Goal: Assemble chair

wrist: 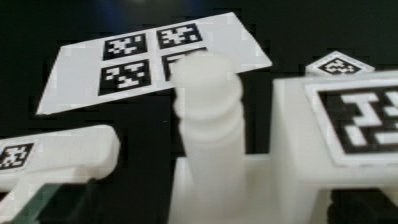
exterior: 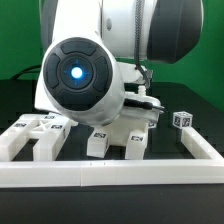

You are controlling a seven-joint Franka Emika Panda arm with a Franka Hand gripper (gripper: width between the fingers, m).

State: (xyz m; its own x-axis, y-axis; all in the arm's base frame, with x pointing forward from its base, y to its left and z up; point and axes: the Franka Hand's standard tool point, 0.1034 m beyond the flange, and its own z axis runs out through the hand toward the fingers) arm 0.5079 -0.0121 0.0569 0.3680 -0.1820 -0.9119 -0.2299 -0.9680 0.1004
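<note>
The chair is in loose white pieces with black-and-white tags. In the wrist view a rounded white post (wrist: 210,110) stands upright right below my gripper (wrist: 217,208), joined to a white base at its foot. The jaws stand wide on either side of it, open, and touch nothing that I can see. A tagged panel (wrist: 349,122) lies close on one side, a smaller tagged piece (wrist: 50,156) on the other. In the exterior view the arm hides most of this; two leg pieces (exterior: 97,141) (exterior: 136,140) stand below it and a small cube (exterior: 182,118) sits at the exterior view's right.
The marker board (wrist: 153,58) lies flat beyond the post. A long low white border rail (exterior: 110,176) runs along the front and the exterior view's right side. More white chair pieces (exterior: 32,130) crowd the exterior view's left.
</note>
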